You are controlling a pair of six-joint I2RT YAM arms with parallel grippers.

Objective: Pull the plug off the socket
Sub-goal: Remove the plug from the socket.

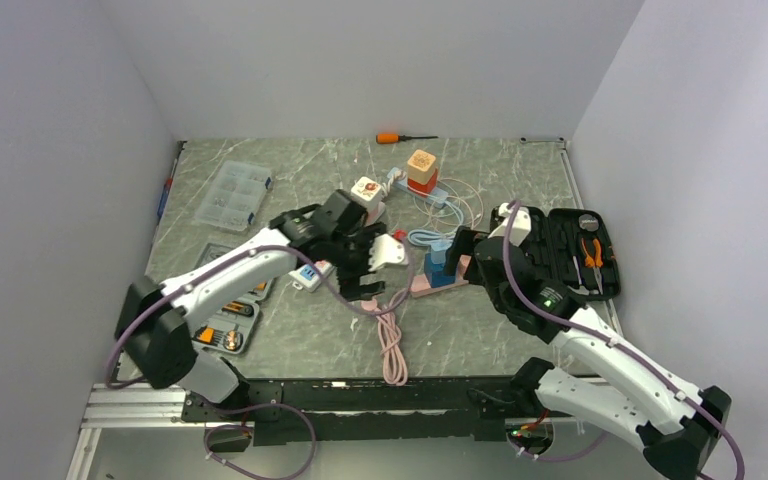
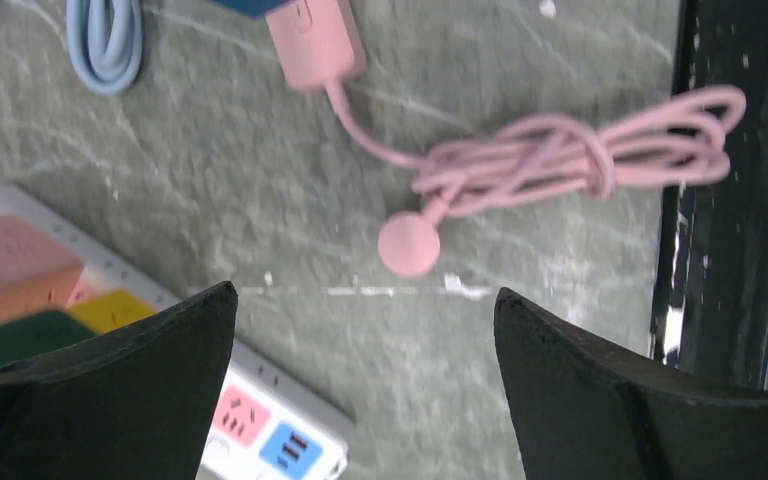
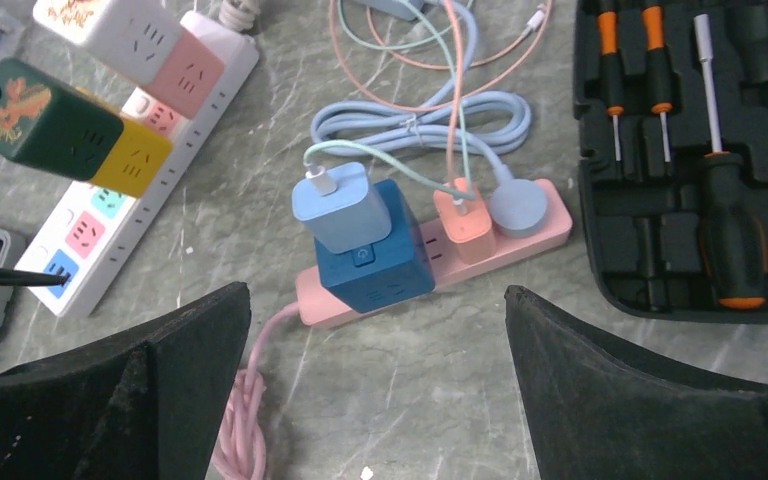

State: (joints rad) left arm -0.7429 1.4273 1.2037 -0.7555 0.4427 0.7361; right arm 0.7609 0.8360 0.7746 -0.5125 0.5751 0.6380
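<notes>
A pink power strip (image 3: 535, 225) lies on the marble table (image 1: 480, 320). A dark blue cube adapter (image 3: 375, 255) is plugged into it, with a light blue charger (image 3: 335, 205) on top. An orange plug (image 3: 465, 225) and a grey round plug (image 3: 518, 205) sit in it beside the cube. My right gripper (image 3: 372, 292) is open above the strip's near side and holds nothing; it also shows in the top view (image 1: 460, 250). My left gripper (image 2: 365, 291) is open and empty above bare table, beside a white power strip (image 2: 280, 440). The pink strip's own round plug (image 2: 408, 245) lies loose.
The white strip (image 3: 110, 235) carries green (image 3: 40, 120), yellow and pink cube adapters. A coiled pink cord (image 2: 570, 155) lies near the front edge. An open black tool case (image 1: 585, 250) is at the right. A clear parts box (image 1: 232, 195) is at the left. An orange screwdriver (image 1: 400, 137) lies at the back.
</notes>
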